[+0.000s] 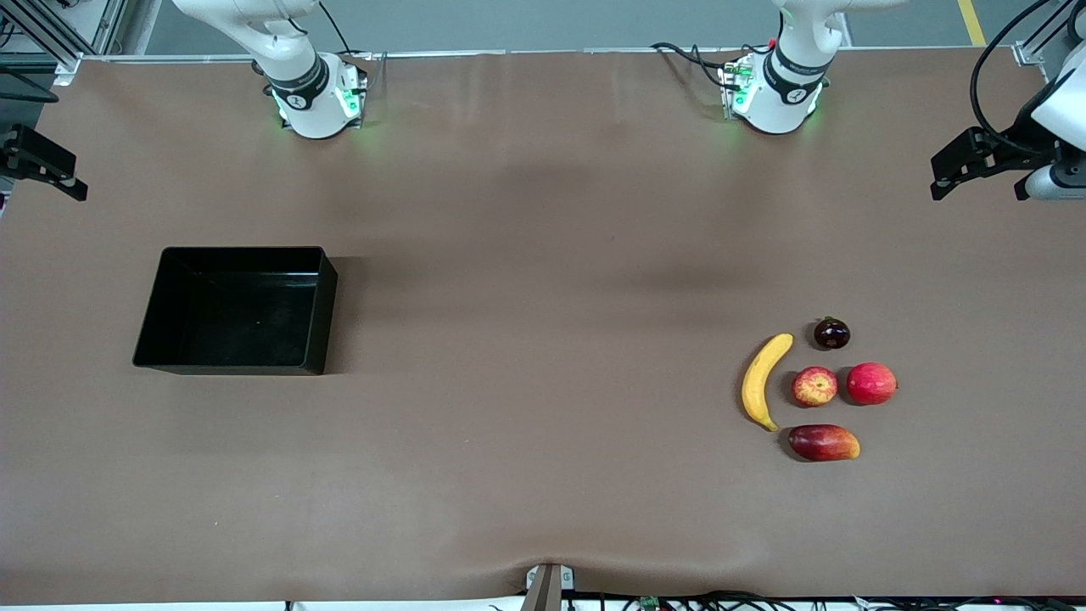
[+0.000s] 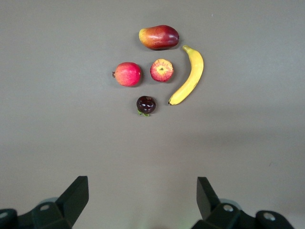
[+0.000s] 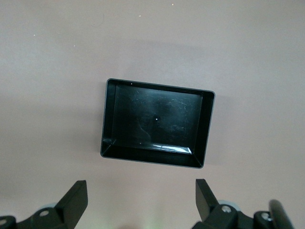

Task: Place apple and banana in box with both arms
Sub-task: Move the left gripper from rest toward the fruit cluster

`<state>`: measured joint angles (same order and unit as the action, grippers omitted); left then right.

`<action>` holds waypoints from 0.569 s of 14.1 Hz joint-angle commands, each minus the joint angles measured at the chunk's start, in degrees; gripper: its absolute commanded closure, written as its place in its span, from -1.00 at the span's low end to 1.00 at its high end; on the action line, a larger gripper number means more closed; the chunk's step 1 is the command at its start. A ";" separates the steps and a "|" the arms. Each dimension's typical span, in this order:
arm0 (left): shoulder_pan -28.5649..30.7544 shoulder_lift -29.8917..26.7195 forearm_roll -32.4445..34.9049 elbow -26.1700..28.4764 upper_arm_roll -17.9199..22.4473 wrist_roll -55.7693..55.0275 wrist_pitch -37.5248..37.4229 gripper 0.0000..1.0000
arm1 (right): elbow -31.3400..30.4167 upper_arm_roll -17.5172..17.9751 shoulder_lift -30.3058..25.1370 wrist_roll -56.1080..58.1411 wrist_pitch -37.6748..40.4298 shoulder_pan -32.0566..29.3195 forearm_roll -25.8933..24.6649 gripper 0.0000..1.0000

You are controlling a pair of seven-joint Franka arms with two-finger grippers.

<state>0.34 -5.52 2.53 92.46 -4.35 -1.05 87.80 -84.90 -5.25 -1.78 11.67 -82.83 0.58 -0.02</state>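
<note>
The apple (image 1: 814, 386), red with yellow streaks, lies among the fruit toward the left arm's end of the table. The long yellow banana (image 1: 763, 380) lies beside it. Both show in the left wrist view, the apple (image 2: 162, 70) and the banana (image 2: 188, 76). The black box (image 1: 233, 310) stands empty toward the right arm's end and also shows in the right wrist view (image 3: 157, 123). My left gripper (image 2: 143, 191) hangs open and empty, high over bare table short of the fruit. My right gripper (image 3: 141, 193) hangs open and empty, high over bare table short of the box.
A plain pinkish-red round fruit (image 1: 870, 383) lies beside the apple. A red-and-yellow mango (image 1: 824, 442) lies nearer the front camera, and a small dark purple fruit (image 1: 831, 333) lies farther from it. The brown table (image 1: 543, 339) spans between box and fruit.
</note>
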 commanded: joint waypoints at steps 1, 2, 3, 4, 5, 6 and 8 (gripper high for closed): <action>0.37 0.25 0.99 -0.88 -0.22 0.08 -0.08 -1.00 | 0.61 0.16 0.20 -0.86 0.57 -0.23 0.90 -1.00; 0.45 0.33 0.90 -1.22 -0.22 -0.01 -0.08 -1.00 | 0.61 0.16 0.20 -0.86 0.57 -0.23 0.90 -1.00; 0.45 0.77 0.99 -2.01 -0.13 -0.01 -0.08 -1.00 | 0.61 0.16 0.20 -0.86 0.57 -0.23 0.90 -1.00; 0.45 1.21 0.99 -2.45 -0.13 -0.01 -0.17 -1.00 | 0.61 0.16 0.20 -0.86 0.57 -0.23 0.90 -1.00; 0.45 1.39 1.08 -2.63 -0.04 -0.01 -0.17 -1.00 | 0.61 0.16 0.20 -0.86 0.65 -0.32 0.90 -1.00; 0.45 1.39 1.34 -2.63 -0.04 0.17 -0.17 -1.00 | 0.61 0.16 0.20 -0.86 0.66 -0.32 0.90 -1.00; 0.63 2.44 1.34 -2.55 0.65 0.78 -0.17 -1.00 | 0.61 0.16 0.20 -0.86 0.66 -0.32 0.90 -1.00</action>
<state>0.55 -4.81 2.91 91.49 -4.07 -1.04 87.81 -84.90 -5.25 -1.78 11.67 -82.74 0.58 -0.02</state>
